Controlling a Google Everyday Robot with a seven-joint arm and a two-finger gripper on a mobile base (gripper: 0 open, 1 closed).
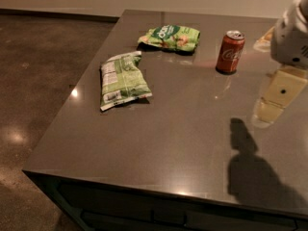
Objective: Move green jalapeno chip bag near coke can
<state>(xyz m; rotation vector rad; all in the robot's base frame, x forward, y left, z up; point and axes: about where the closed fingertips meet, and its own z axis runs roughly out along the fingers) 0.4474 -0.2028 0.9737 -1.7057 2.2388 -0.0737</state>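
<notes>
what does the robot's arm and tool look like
The tool, at the right edge of the view above the table, is a pale cream blocky piece with one small dark dot on its face. Above it sits a rounded white-grey arm housing. No cables or lettering show.

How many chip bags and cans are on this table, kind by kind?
Chip bags: 2, the green jalapeno chip bag and a green bag with a dark logo patch
Soda cans: 1, the coke can
Total: 3 on the table; the end effector hangs over its right side
</notes>
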